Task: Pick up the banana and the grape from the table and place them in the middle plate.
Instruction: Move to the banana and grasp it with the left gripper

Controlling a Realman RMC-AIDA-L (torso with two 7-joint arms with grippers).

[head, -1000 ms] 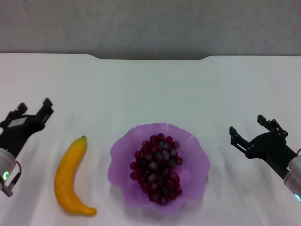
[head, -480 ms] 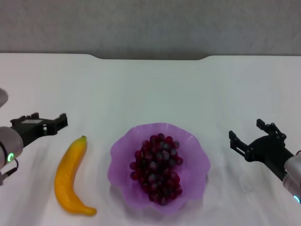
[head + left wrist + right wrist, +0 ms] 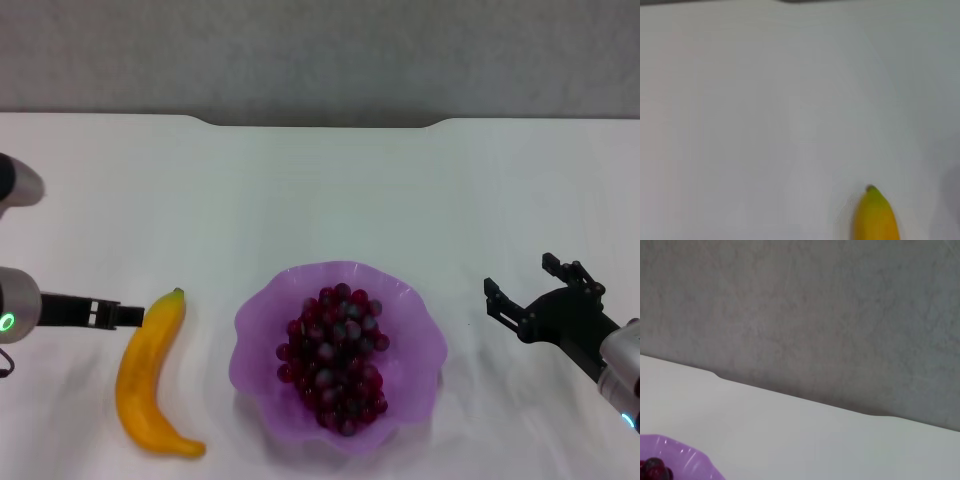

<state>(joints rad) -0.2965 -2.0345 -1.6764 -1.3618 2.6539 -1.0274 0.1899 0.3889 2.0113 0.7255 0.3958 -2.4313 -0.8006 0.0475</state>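
- Nearest to the robot, the banana (image 3: 150,378) lies flat on the table (image 3: 320,190), on the left of the middle plate (image 3: 410,345) and just beside it, not touching.
- Its green stem tip points away from the robot; the left wrist view shows this tip too (image 3: 874,212).
- Just at that stem end comes the left gripper (image 3: 122,315), from the left side, low over the table. It is seen edge-on, so I cannot tell if its fingers are apart or together.
- Inside the middle plate rests the grape (image 3: 335,357), filling its centre.
- On the right, well apart from the plate, the right gripper (image 3: 532,292) hangs with fingers spread and nothing between them.
- Farthest, the table edge has a shallow notch.
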